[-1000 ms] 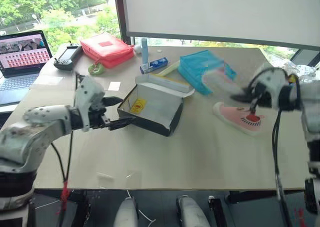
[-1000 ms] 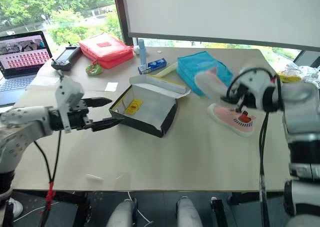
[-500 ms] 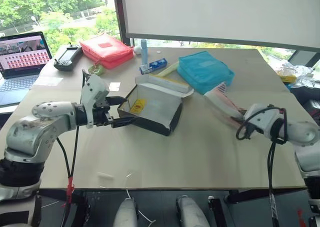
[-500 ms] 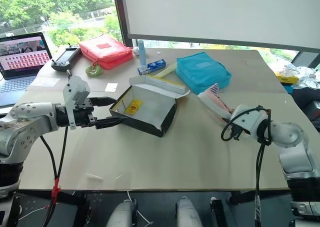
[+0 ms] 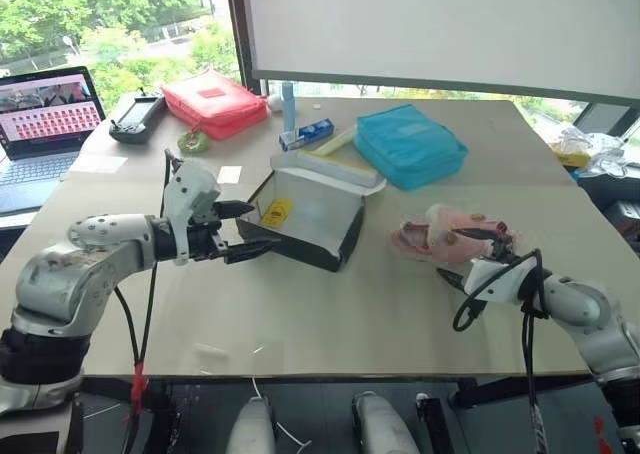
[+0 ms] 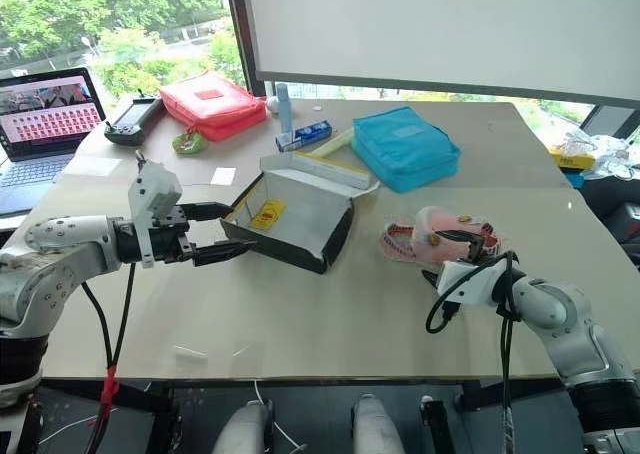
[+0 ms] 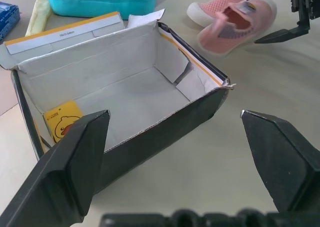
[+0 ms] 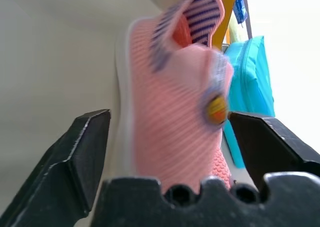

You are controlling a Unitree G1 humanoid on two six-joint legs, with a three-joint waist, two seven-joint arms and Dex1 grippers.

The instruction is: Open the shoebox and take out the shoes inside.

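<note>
**Both shoes on the table, box open and empty**

The shoebox (image 5: 305, 217) lies open in the middle of the table (image 5: 330, 314), its black sides up and its white inside bare apart from a small yellow tag with a duck on it (image 7: 64, 127) against one wall. Its lid flap (image 5: 325, 168) folds back on the far side, towards the blue fabric pouch (image 5: 410, 144).

The left gripper (image 5: 243, 229) sits at the near left corner of the box with its two black fingers spread wide; one finger is level with the box rim and the other lower, beside the black wall. Whether either finger touches the cardboard is hard to judge from the head views.

The shoes (image 5: 448, 236) lie together on the table to the right of the box, well apart from it, pink with white soles. The right gripper (image 5: 476, 258) is just beside them, its fingers parted. In the right wrist view one pink shoe (image 8: 172, 117) fills the gap between the fingers, but only the left pad shows a gap to it.

A red fabric pouch (image 5: 214, 101), a laptop (image 5: 40, 124) and a black controller (image 5: 135, 116) sit at the far left of the table.
</note>
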